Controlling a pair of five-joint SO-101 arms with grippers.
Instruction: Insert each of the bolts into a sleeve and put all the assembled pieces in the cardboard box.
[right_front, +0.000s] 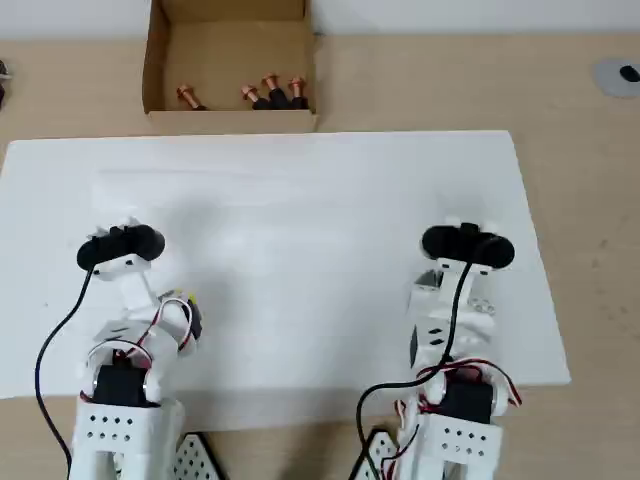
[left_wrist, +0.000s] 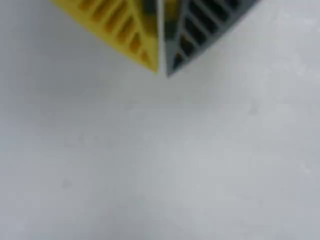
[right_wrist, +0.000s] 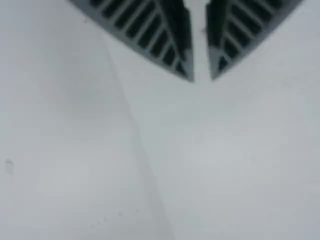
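Nearest us, both arms sit folded low at the front edge of the sheet (right_front: 300, 260). The left arm (right_front: 130, 330) is the one with the yellow finger. The left gripper (left_wrist: 161, 70) has its jaws closed to a hairline, with nothing between them. The right gripper (right_wrist: 201, 75) shows a narrow slit between its jaws and also holds nothing. Both point down at bare white surface close below.

That closeness is the first risk we see. If either arm swings out without lifting first, its fingertips could scrape the sheet, drag it and wrinkle it. The black cable (right_front: 55, 340) looping beside the left arm could also catch on a joint during a wide move.

We see no loose bolt or sleeve on the middle of the sheet, so we judge the work done, or nearly so.

Farthest off, the box (right_front: 155, 60) stands on the table (right_front: 580, 200), just beyond the sheet's far edge. Four pieces (right_front: 270, 92) lie inside, along its near wall, one apart from the other three. An arm reaching forward now could knock that wall, shove the light box and tumble the pieces. We cannot tell how firmly each bolt sits in its sleeve, so a jolt might also pull one loose.
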